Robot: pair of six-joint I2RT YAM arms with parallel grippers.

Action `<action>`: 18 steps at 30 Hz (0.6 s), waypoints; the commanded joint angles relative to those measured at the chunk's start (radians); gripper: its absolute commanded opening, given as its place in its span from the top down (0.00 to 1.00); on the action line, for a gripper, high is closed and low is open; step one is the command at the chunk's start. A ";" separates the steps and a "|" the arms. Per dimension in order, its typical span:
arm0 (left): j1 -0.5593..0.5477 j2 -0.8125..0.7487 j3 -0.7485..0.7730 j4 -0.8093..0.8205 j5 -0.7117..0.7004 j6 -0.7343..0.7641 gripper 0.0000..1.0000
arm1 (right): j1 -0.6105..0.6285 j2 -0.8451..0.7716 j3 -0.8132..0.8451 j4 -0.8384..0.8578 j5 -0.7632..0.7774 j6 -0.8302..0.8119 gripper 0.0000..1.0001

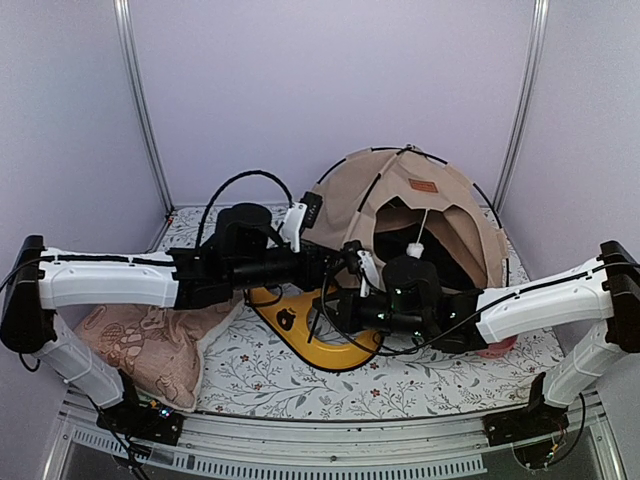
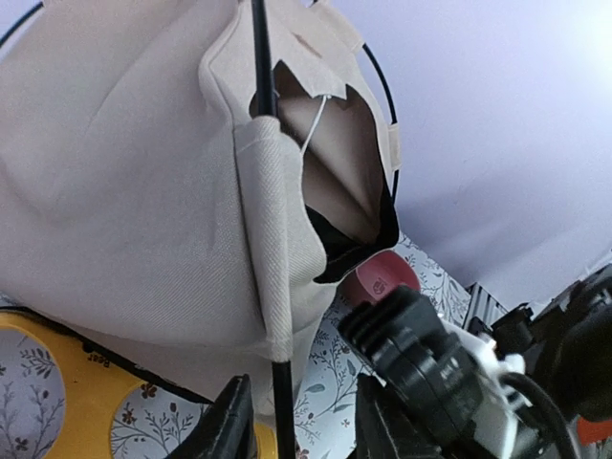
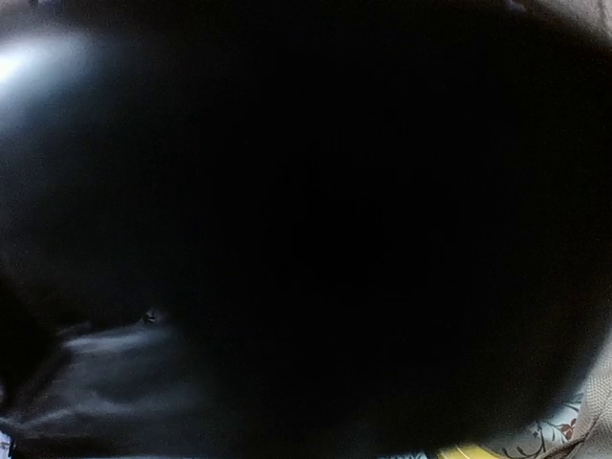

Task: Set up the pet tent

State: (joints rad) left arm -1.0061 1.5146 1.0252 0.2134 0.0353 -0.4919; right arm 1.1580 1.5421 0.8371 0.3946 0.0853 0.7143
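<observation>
The tan pet tent stands as a dome at the back, opening toward me. It has a brown label, and a white pompom hangs in the dark doorway. My left gripper is at the tent's front left foot. In the left wrist view its fingers are apart, with a thin black pole standing between them below the fabric sleeve. My right gripper lies just under the left wrist. The right wrist view is almost wholly black, so its jaws are hidden.
A yellow bowl tray lies in front of the tent, under both wrists. It also shows in the left wrist view. A pinkish cushion lies front left. A pink round object sits by the tent's right side. Metal frame posts stand behind.
</observation>
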 commanded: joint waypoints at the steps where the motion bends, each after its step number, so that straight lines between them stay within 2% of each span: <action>1: 0.020 -0.141 -0.057 0.030 -0.041 0.054 0.57 | -0.008 -0.017 0.069 -0.035 0.008 -0.034 1.00; 4: 0.028 -0.231 -0.106 0.035 -0.068 0.082 0.48 | -0.022 -0.012 0.101 -0.063 -0.012 -0.014 1.00; 7: 0.037 -0.335 -0.174 0.055 -0.113 0.096 0.44 | -0.039 -0.005 0.129 -0.077 -0.038 0.008 1.00; 11: 0.061 -0.472 -0.306 0.093 -0.208 0.075 0.41 | -0.059 0.009 0.181 -0.100 -0.082 0.037 1.00; 14: 0.093 -0.555 -0.414 0.129 -0.230 0.050 0.39 | -0.072 0.022 0.229 -0.127 -0.105 0.059 1.00; 18: 0.108 -0.590 -0.549 0.205 -0.233 0.047 0.39 | -0.092 0.031 0.261 -0.136 -0.139 0.102 1.00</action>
State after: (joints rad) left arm -0.9157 0.9382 0.5709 0.3367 -0.1646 -0.4347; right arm 1.0866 1.5612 1.0431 0.2527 -0.0132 0.7910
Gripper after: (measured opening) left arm 0.607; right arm 0.050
